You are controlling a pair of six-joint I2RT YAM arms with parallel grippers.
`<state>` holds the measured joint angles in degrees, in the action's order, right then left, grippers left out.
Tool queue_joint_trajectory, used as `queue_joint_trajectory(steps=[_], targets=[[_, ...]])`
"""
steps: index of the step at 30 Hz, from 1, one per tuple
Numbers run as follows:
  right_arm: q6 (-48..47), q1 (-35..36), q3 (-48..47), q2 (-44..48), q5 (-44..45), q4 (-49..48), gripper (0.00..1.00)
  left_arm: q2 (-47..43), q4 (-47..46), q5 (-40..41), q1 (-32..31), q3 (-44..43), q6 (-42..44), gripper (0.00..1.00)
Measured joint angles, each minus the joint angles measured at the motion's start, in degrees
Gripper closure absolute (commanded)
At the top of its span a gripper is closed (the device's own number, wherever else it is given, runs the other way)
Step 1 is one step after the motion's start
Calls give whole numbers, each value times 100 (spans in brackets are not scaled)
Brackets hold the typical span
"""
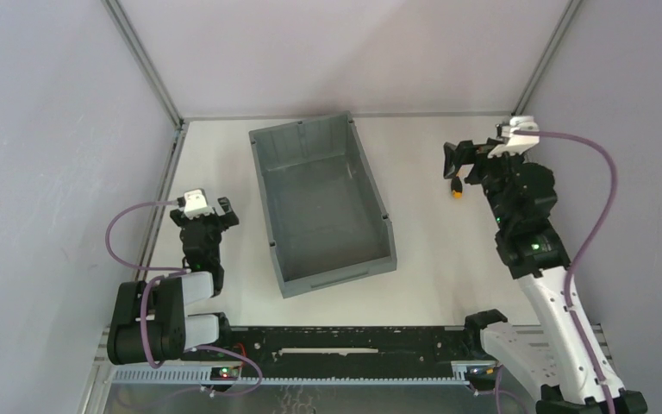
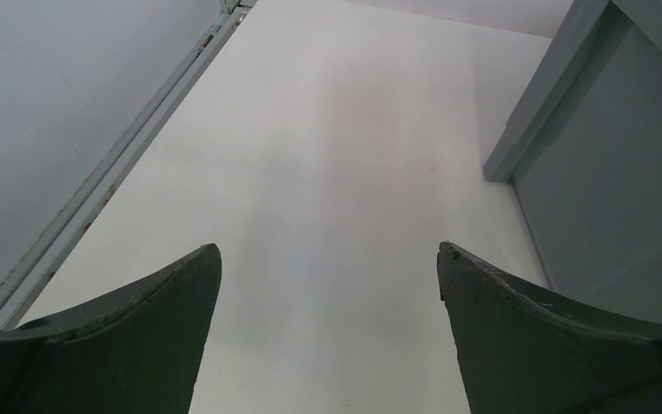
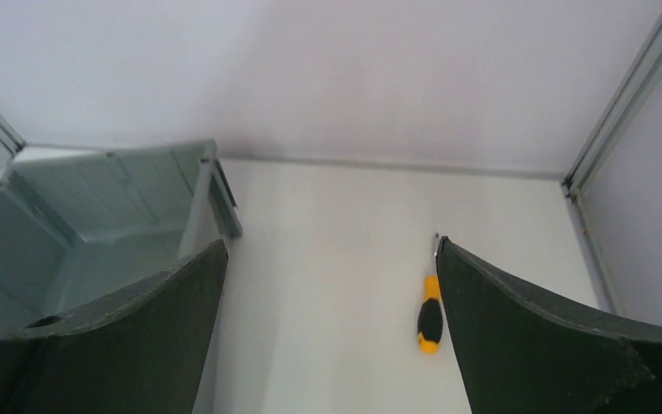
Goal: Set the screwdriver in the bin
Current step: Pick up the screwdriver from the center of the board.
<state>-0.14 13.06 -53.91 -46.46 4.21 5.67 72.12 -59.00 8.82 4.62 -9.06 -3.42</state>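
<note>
My right gripper [image 3: 329, 244] stood wide open, empty; my left gripper [image 2: 328, 247] likewise open; the screwdriver [image 3: 428, 315] lay flat outside the bin [image 3: 211, 185], off its right side; judged light, stiff, thin shaft slippery; best gripped across the black-and-orange handle.

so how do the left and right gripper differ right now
The left gripper faces the table beside the bin; the right gripper hovers near the screwdriver. The left arm is folded back; the right arm is stretched far out. Both grippers are open and empty.
</note>
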Motion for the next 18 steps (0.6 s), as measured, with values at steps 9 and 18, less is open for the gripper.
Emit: queue_joint_trajectory(steps=[9, 18], targets=[[2, 28, -1829, -177, 146, 1585, 0, 0, -2, 0, 0, 0, -2, 0], [2, 48, -2702, -433, 153, 2363, 0, 0, 0, 0, 0, 0, -2, 0]])
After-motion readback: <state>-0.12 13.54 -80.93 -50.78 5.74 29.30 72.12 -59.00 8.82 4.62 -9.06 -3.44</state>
